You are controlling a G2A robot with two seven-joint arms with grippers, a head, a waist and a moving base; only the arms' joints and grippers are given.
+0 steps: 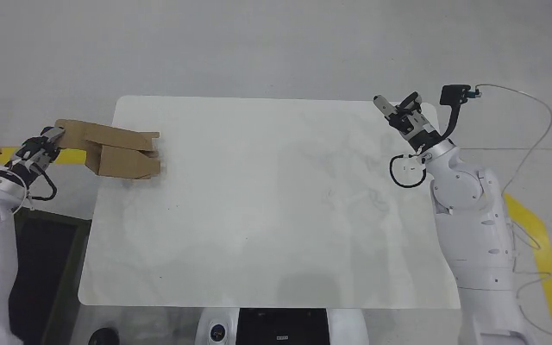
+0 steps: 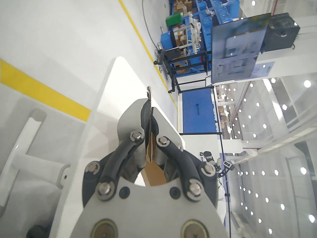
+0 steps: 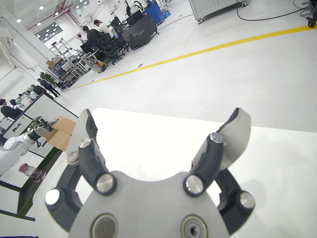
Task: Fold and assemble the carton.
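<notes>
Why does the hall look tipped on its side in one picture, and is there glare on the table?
Left wrist view: that camera sits turned on the arm, so floor and ceiling lights stand sideways, the carton edge-on between shut jaws. Top view: table evenly lit, no hot spots. Right wrist view: the table looks bright white.

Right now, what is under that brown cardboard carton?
The brown cardboard carton lies partly over the white table; the left hand grips its end beyond the edge. The surface beneath is bare.

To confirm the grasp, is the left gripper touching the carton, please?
Touching: the left wrist view shows the left gripper shut on the carton edge.
</notes>
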